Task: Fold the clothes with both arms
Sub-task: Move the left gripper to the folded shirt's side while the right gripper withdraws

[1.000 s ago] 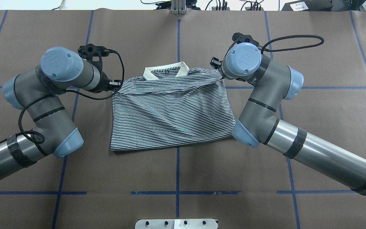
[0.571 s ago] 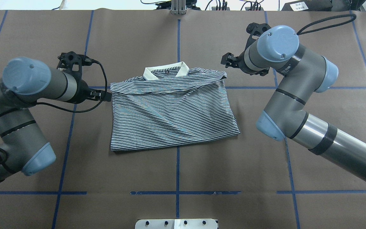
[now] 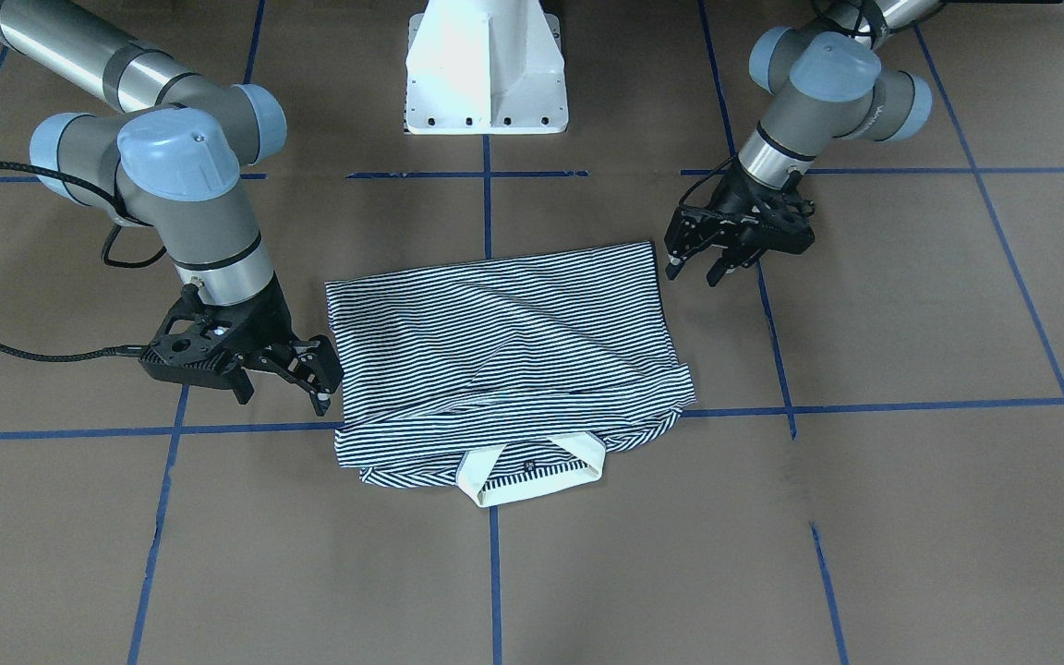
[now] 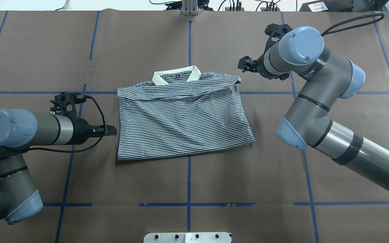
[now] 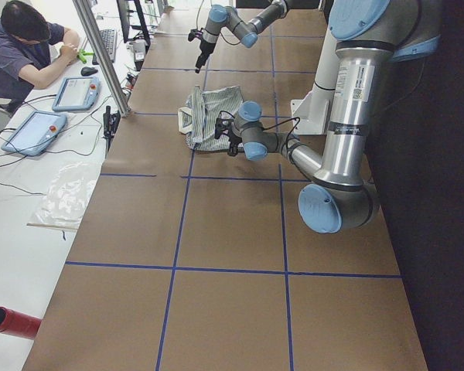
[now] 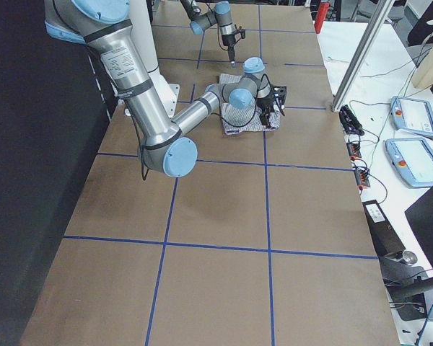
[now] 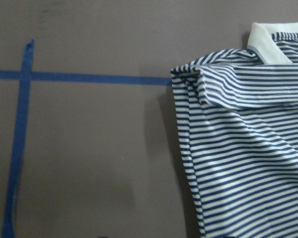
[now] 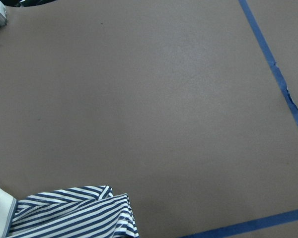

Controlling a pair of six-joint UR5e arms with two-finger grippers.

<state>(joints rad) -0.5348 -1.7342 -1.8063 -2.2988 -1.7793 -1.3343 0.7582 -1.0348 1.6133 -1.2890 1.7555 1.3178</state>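
The striped polo shirt [image 4: 184,118] lies folded on the brown table, white collar [image 4: 177,75] at the far side. It also shows in the front view [image 3: 495,351] and both wrist views [image 7: 248,139] [image 8: 74,213]. My left gripper [image 4: 113,131] is open and empty, just off the shirt's left edge near its lower half; in the front view [image 3: 694,271] its fingers are spread. My right gripper [image 4: 243,64] is open and empty, just off the shirt's far right shoulder corner, and shows in the front view [image 3: 318,377].
The white pedestal base [image 3: 484,74] stands at the robot's side of the table. Blue tape lines [image 4: 188,204] grid the brown paper. In the left side view an operator [image 5: 23,46] sits at a side bench with pendants [image 5: 76,94].
Both grippers have let go of the shirt's shoulder corners. The left arm drew back toward the robot along the shirt's left edge. The right arm moved up a little and just off the shirt.
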